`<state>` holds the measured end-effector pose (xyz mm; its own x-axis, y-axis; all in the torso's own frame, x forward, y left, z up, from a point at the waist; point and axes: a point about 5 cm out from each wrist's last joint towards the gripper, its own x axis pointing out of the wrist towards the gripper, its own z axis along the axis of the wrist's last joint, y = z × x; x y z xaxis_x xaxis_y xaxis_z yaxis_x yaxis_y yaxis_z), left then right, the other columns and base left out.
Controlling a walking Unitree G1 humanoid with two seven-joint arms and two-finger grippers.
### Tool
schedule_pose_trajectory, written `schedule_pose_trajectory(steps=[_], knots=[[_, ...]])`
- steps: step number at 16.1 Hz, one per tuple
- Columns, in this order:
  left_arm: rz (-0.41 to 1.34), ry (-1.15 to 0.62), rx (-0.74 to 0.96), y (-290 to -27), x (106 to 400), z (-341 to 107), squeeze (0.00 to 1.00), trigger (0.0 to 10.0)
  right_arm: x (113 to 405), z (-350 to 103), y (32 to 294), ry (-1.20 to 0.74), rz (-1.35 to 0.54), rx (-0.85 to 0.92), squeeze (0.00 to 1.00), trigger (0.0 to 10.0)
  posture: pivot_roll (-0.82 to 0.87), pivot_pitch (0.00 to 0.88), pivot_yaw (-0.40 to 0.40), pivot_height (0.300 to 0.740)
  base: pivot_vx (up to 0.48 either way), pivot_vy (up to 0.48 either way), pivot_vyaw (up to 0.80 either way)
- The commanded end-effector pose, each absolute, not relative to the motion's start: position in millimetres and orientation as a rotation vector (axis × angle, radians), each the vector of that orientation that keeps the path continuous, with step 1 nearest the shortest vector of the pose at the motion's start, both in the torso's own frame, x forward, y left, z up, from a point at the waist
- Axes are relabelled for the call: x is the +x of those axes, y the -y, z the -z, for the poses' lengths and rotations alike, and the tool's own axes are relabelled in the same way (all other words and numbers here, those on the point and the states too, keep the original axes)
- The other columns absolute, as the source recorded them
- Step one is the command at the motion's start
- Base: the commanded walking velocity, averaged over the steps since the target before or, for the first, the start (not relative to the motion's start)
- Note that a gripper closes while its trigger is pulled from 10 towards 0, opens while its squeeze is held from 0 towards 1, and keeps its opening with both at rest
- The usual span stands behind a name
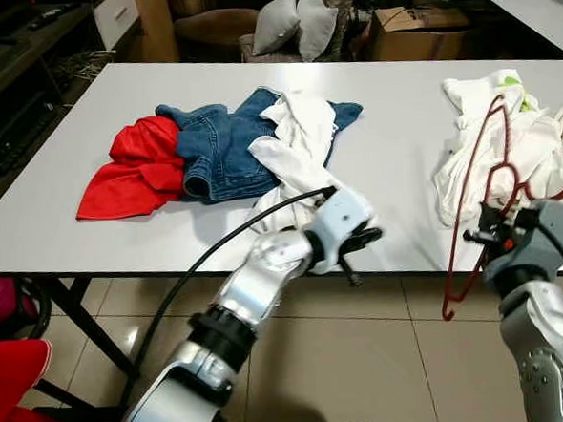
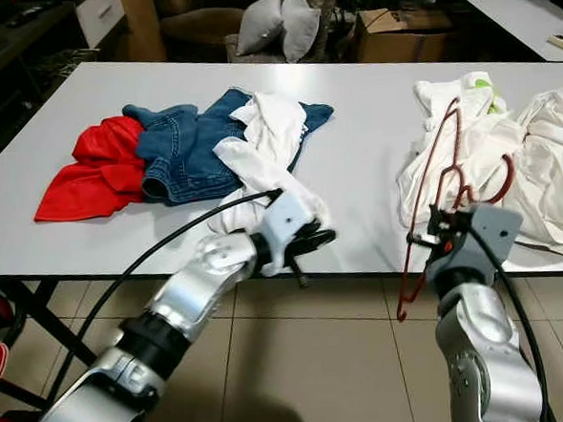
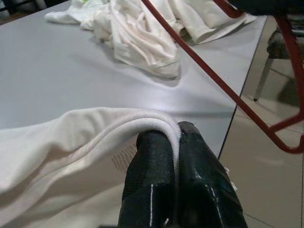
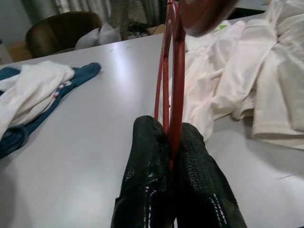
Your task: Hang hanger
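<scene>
Right gripper (image 4: 173, 142) clamps a red hanger (image 1: 474, 204) upright; left gripper (image 3: 175, 142) pinches a white shirt's collar (image 3: 137, 124) at the table (image 1: 393, 156) edge.

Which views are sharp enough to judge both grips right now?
Left wrist view: black fingers sharp on the white garment's ribbed hem. Right wrist view: thin red wire hanger crisp at the fingers, blurred nearest the lens. Eye views: even light, soft glare on the floor tiles.
</scene>
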<state>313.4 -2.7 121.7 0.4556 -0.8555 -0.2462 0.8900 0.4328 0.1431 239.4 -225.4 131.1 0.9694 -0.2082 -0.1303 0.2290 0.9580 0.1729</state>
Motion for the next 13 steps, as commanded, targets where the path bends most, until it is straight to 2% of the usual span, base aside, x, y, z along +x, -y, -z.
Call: schedule_pose_trajectory(steps=[1, 4, 7, 11, 13], knots=[[1.111, -0.133, 0.208, 5, 309, -127, 1.00, 10.0, 238, -133, 220, -0.106, 0.197, 0.200, 0.00, 10.0, -0.09, 0.000, 0.012, 0.740, 0.000, 0.000, 0.00], [1.212, -0.151, 0.160, 13, 298, -126, 1.00, 10.0, 240, -133, 219, -0.091, 0.211, 0.223, 0.00, 10.0, -0.07, 0.000, 0.060, 0.740, 0.000, 0.000, 0.00], [1.357, -0.203, 0.140, 6, 283, -133, 1.00, 10.0, 243, -135, 214, -0.087, 0.199, 0.224, 0.00, 10.0, -0.05, 0.013, 0.078, 0.740, 0.000, 0.000, 0.00], [1.322, -0.241, 0.102, -21, 274, -128, 1.00, 10.0, 247, -138, 206, -0.089, 0.146, 0.226, 0.00, 10.0, -0.05, 0.028, 0.061, 0.740, 0.000, 0.000, 0.00], [1.249, -0.284, 0.156, -23, 274, -121, 1.00, 10.0, 252, -139, 206, -0.093, 0.125, 0.216, 0.00, 10.0, -0.03, 0.037, 0.074, 0.740, 0.000, 0.000, 0.00]])
